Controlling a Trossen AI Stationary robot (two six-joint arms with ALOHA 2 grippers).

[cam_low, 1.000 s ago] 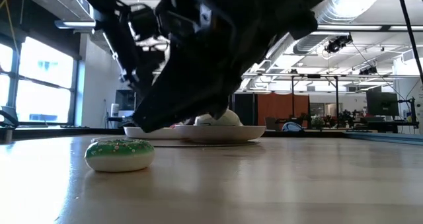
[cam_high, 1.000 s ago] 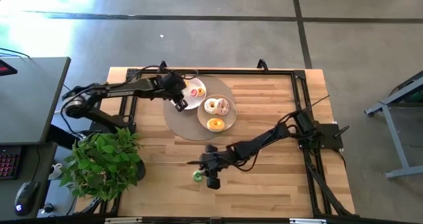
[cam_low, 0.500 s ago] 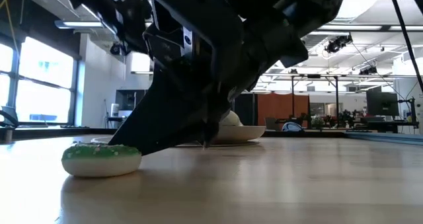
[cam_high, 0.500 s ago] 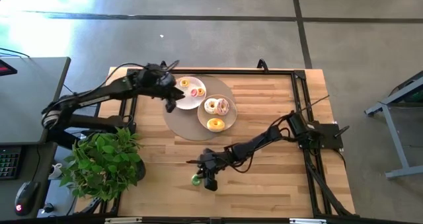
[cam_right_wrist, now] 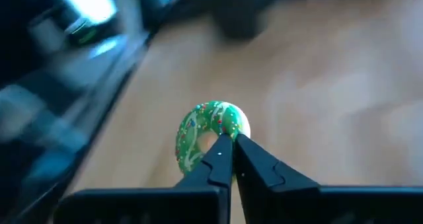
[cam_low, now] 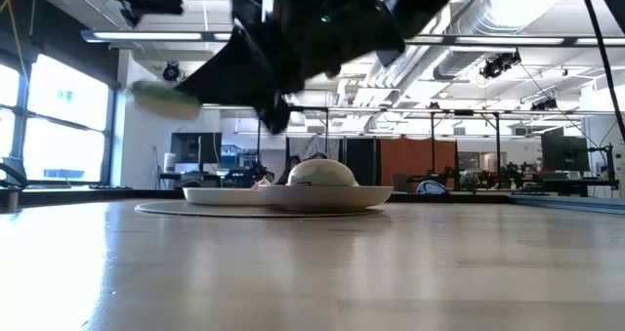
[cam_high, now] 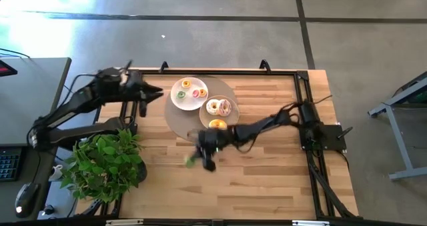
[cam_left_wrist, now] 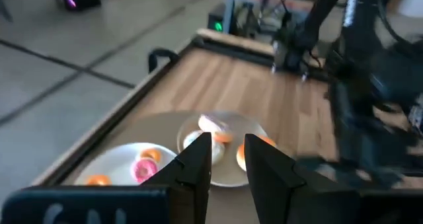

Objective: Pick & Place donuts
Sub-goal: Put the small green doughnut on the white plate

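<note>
Most of the job appears done: on the high view you can count four small donuts [cam_high: 187, 91] on the white plate [cam_high: 178, 100] and three larger donuts [cam_high: 218, 113] on the beige plate [cam_high: 203, 119], both plates resting on a round mat [cam_high: 175, 123] toward 12 o'clock on the worktop [cam_high: 267, 166]. One item is left, judging by what lies on the plates: the green donut [cam_right_wrist: 210, 135], which is off the worktop and in the air. The right gripper [cam_right_wrist: 229, 154] is clamped on it, its two fingers drawn nearly together across the ring's wall, with the ring hanging from the tips on the far side from the wrist camera. On the high view, find the right gripper [cam_high: 205, 146] just off the mat's edge at about 6 o'clock of the beige plate, with the green donut [cam_high: 191, 161] showing at its 7 o'clock. The low view confirms the lift: the green donut [cam_low: 164, 95] sits high above the bare wood. Placement onto a plate is not yet done, and you should treat it as the only remaining step. The left gripper [cam_high: 150, 93] waits at 9 o'clock of the white plate, above the worktop, holding nothing; in the left wrist view its fingers [cam_left_wrist: 198, 163] stand a little apart.
</note>
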